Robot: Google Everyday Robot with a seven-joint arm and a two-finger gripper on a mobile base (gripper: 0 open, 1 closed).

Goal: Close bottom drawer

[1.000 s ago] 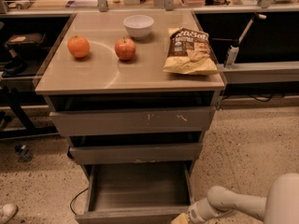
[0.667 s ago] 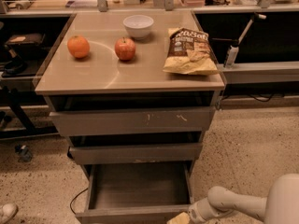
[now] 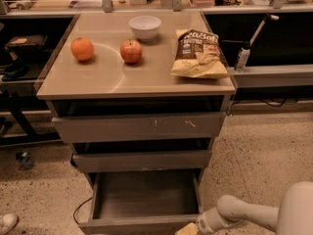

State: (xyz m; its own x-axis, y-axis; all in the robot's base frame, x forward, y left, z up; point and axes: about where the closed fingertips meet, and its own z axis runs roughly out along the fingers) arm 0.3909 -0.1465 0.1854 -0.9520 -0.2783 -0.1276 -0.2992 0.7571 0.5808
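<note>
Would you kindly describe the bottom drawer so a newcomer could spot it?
Find the grey-brown cabinet with a chip bag on top. Lowest of its three drawers is the bottom drawer, with the gripper by its front's right end. Unlike the upper drawers, it is pulled far out, showing a wood-grain tray.

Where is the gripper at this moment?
In the camera view, the gripper is at the bottom edge, right of centre. It is beside the right end of the front of the open bottom drawer.
</note>
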